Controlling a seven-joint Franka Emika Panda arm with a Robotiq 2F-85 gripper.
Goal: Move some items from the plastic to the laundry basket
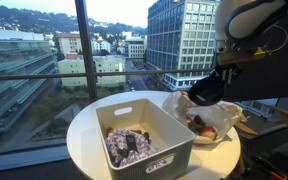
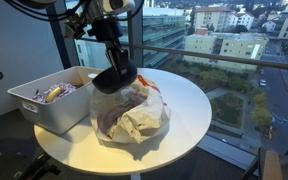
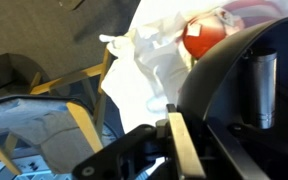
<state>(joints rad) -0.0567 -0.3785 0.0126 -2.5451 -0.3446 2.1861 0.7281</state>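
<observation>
A white laundry basket [image 1: 144, 135] [image 2: 52, 100] stands on the round white table and holds purple and white items [image 1: 127, 145]. A crumpled white plastic bag [image 1: 222, 118] [image 2: 132, 115] lies beside it with red items [image 1: 202, 126] [image 3: 204, 35] inside. My gripper [image 1: 206, 90] [image 2: 114, 78] hangs just above the bag's opening, at the end away from the basket. In the wrist view the fingers [image 3: 179, 140] are pressed together, and I see the wall of a black bowl between them. The bag's white plastic [image 3: 149, 60] lies right beyond the fingertips.
The round table [image 1: 84, 140] [image 2: 189, 100] stands against a floor-to-ceiling window with a dark frame post [image 1: 84, 45]. A chair [image 3: 74, 120] shows at the left of the wrist view.
</observation>
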